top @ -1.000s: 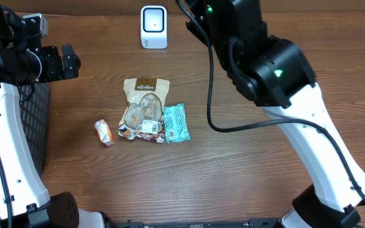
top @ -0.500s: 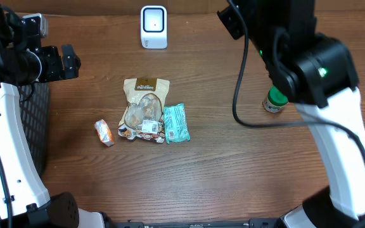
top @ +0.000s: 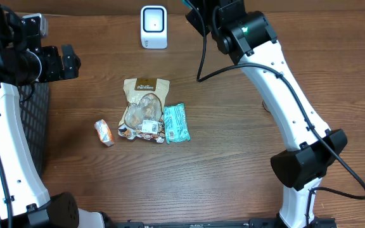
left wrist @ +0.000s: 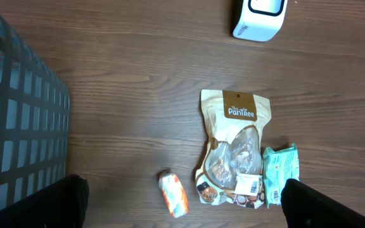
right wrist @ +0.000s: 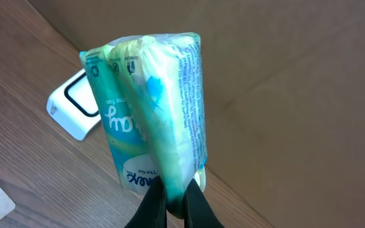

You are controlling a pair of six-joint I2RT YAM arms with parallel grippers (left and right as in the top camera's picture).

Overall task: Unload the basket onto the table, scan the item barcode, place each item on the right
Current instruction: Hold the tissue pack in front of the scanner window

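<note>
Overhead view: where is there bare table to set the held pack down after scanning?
Bare wood lies right of the teal wrapper up to the right arm, and along the front edge below the snack pouch. Crowded: pouch, wrapper and orange packet cluster mid-table.

Left jaws wide, right jaws tight.

We read "PanTree" in white script on the tan band at the top of the snack pouch (left wrist: 236,152), clearest from the left wrist view. The teal soft pack (right wrist: 147,107) bears two small round signs near its upper edge; its larger lettering is upside down and we cannot read it.
</note>
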